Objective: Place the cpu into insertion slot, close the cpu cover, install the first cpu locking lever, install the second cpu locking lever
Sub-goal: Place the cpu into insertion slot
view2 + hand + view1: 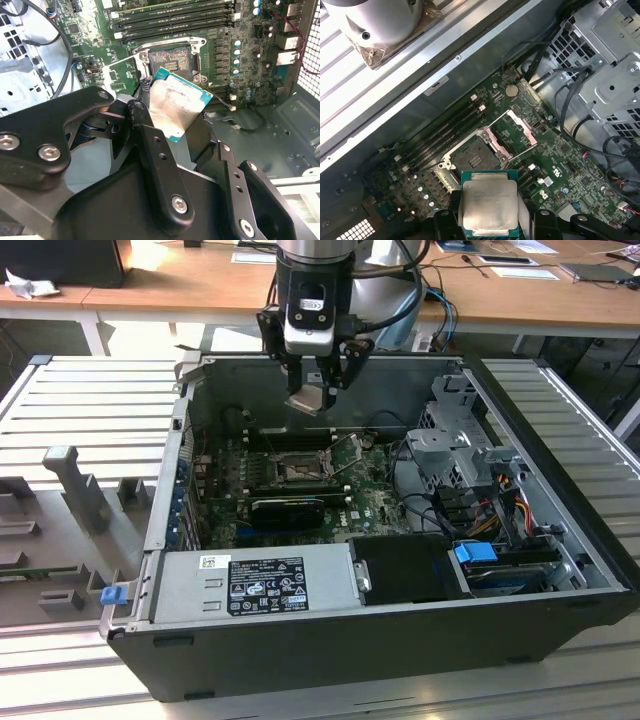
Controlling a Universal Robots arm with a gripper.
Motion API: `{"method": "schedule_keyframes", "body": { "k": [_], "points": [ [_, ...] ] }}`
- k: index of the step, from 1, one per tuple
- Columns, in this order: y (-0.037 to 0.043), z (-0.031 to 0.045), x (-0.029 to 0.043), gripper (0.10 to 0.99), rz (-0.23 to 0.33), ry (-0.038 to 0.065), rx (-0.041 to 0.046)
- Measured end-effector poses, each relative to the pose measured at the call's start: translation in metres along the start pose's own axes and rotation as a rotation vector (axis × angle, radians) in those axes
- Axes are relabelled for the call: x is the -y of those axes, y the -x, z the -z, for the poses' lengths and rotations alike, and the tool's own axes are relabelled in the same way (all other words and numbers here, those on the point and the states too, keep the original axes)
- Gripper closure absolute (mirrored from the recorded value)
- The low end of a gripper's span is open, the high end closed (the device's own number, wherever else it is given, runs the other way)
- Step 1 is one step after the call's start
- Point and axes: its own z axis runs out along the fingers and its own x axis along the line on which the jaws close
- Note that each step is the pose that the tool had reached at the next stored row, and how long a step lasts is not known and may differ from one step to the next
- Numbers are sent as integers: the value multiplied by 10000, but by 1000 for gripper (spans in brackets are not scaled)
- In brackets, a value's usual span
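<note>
Silver-beige on top with a green rim, the cpu (pixel 489 204) sits clamped between the black fingers (pixel 445 221) of the claw (pixel 491 224), which is closed on its edges and holds it in the air above the green motherboard (pixel 555 160). Below it the insertion slot (pixel 475 159) lies bare, with the cpu cover (pixel 514 131) swung open beside it. Around them stands the open computer case (pixel 300 640) on the ribbed grey tabletop (pixel 90 410).
</note>
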Motion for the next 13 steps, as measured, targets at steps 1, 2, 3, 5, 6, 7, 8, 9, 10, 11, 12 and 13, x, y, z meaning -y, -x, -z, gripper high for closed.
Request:
{"method": "schedule_keyframes", "body": {
  "k": [1,2,3,5,6,7,8,9,10,11,12,13],
  "points": [
    [0,0,0,557,-80,1,7],
    [0,-1,0,557,-187,4,17],
    [0,-1,0,557,-247,5,22],
    [0,-1,0,557,-373,6,33],
    [0,-2,0,557,-436,8,39],
    [0,-3,0,557,-516,10,46],
    [0,-3,0,557,-579,11,52],
    [0,-3,0,557,-696,13,62],
    [0,-3,0,557,-940,17,85],
    [0,-4,0,557,-1097,21,98],
    [0,-4,0,557,-1313,25,118],
    [0,-4,0,557,-1519,29,137]
  ]
}}
